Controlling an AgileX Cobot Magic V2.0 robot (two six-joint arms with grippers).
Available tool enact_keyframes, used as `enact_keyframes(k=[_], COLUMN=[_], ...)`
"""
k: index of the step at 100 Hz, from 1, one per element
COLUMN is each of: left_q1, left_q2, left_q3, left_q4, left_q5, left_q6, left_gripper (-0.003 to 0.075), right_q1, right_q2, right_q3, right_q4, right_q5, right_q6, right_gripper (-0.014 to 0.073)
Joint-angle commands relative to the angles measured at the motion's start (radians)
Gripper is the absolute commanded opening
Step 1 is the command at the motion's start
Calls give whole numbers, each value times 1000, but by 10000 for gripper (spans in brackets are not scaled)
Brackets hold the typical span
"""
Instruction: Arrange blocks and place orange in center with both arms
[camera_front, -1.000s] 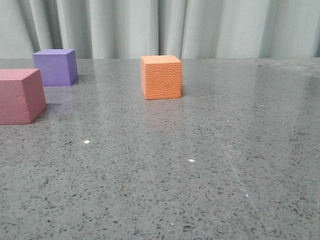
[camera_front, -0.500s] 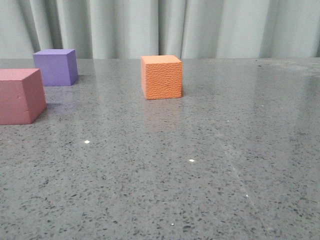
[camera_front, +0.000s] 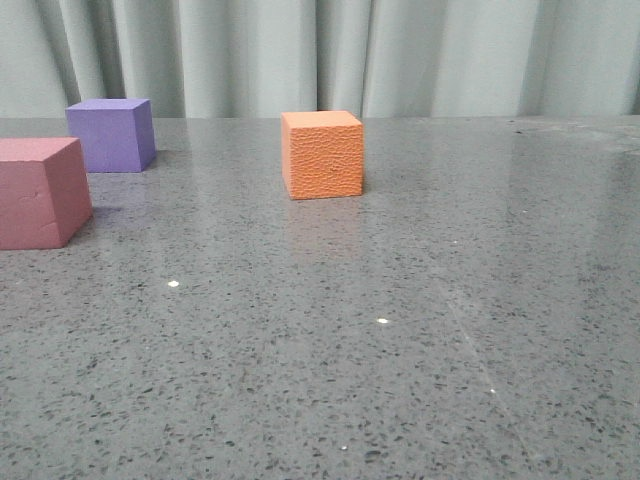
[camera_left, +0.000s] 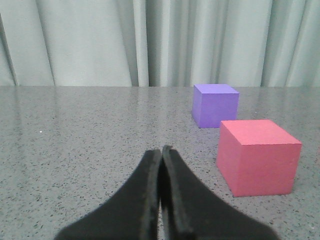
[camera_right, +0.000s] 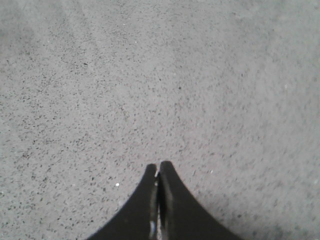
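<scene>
In the front view the orange cube (camera_front: 322, 154) stands on the grey speckled table (camera_front: 400, 330), near the middle and towards the back. The purple cube (camera_front: 111, 134) is at the back left and the pinkish-red cube (camera_front: 38, 192) is nearer, at the left edge. Neither gripper shows in the front view. In the left wrist view my left gripper (camera_left: 161, 149) is shut and empty, low over the table, with the pinkish-red cube (camera_left: 257, 156) and the purple cube (camera_left: 215, 104) ahead of it to one side. My right gripper (camera_right: 158, 165) is shut and empty over bare table.
Pale green-grey curtains (camera_front: 320, 55) hang behind the table's far edge. The right wrist view shows only speckled tabletop (camera_right: 160, 80).
</scene>
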Motion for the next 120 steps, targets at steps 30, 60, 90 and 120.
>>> enact_keyframes(k=[30, 60, 90, 120], left_q1=[4, 4, 4, 4], left_q2=[-33, -33, -33, -33], left_q3=[53, 53, 53, 53], left_q4=[-2, -2, -2, -2], left_q5=[-72, -72, -72, -72], left_q6=[-2, -2, -2, -2], left_gripper=[-19, -19, -19, -19], right_q1=[-126, -126, -126, -126], right_q2=[-267, -274, -274, -274], right_q3=[212, 302, 300, 300], right_q4=[221, 269, 269, 269], right_q5=[-306, -472, -476, -475], right_q6=[-258, -330, -351, -351], right_gripper=[-67, -67, -67, -67])
